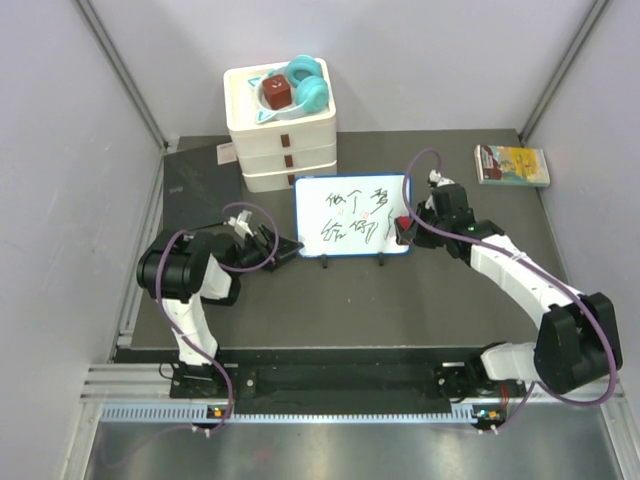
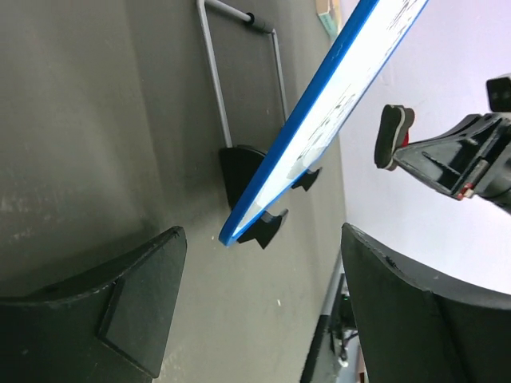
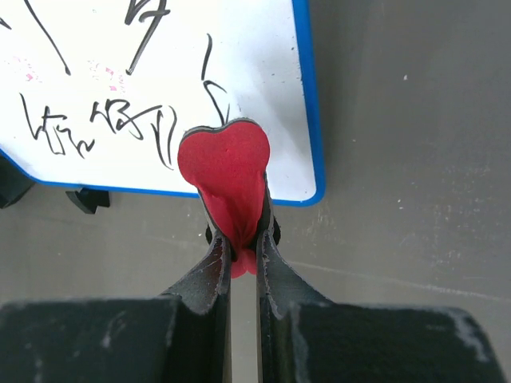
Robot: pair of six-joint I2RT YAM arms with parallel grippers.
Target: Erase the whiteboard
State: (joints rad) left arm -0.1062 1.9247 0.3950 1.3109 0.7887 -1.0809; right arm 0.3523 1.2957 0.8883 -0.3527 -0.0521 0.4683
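The whiteboard (image 1: 350, 215) stands mid-table on black feet, blue-framed, with black and red scribbles. My right gripper (image 1: 404, 232) is at its right edge, shut on a red heart-shaped eraser (image 3: 226, 171). In the right wrist view the eraser overlaps the board's (image 3: 96, 88) lower edge, and my right gripper (image 3: 238, 239) pinches its lower tip. My left gripper (image 1: 290, 247) is open and empty just left of the board's lower left corner. In the left wrist view the board's blue edge (image 2: 319, 112) rises between my spread fingers (image 2: 152, 295), and the eraser (image 2: 391, 136) shows beyond it.
A white stacked drawer box (image 1: 282, 140) stands behind the board, holding teal headphones (image 1: 308, 82) and a red cube (image 1: 278, 93). A dark grey notebook (image 1: 200, 185) lies back left. A small book (image 1: 512, 165) lies back right. Enclosure walls stand on both sides.
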